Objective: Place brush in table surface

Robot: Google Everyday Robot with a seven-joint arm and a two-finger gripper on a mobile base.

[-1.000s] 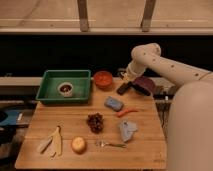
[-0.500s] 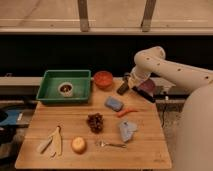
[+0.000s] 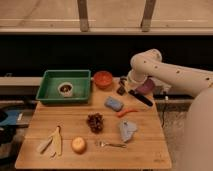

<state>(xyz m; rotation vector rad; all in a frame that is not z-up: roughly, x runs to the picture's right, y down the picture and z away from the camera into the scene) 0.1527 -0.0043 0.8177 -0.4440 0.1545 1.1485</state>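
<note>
Since the earlier frames, the white arm (image 3: 165, 70) has dropped a little at the elbow. The gripper (image 3: 132, 85) has moved level over the back right corner. Nothing lying on the table has shifted.

Layout, large to small:
- Table surface (image 3: 145, 152): light wooden planks, with bare wood along the right side and front edge.
- The arm reaches in from the right.
- Green tray (image 3: 65, 73): back left, with a small cup (image 3: 65, 89) inside.
- Red-brown bowl (image 3: 103, 78): just beside the tray's right wall.
- Purple object (image 3: 146, 87): just right of the gripper.
- Mid-table: grey crumpled item (image 3: 127, 130), dark grape cluster (image 3: 94, 121), blue-grey block (image 3: 114, 103), orange-red stick (image 3: 127, 111).
- Front: pale peel (image 3: 52, 142), round yellow fruit (image 3: 78, 144), fork (image 3: 111, 145).

Tool:
- The fingers are together.
- The black handle of the brush (image 3: 141, 98) runs out from the gripper, slanting down toward the table's right edge.
- I cannot make out the brush head.
- I read this as the gripper clamped on the brush near one end.
- I cannot tell whether the free end touches the wood or hangs just above it.

Progress (my judgement):
- Done: the brush is in the grip and has been brought over the tabletop, still raised at the back right.
- Left: settle it flat on the wood, part the fingers and lift clear.
- The task is not yet complete, since the grip is not released.
- The bare wood beneath the handle looks sufficient.
- The block and the orange-red stick lie near, on the left.
</note>
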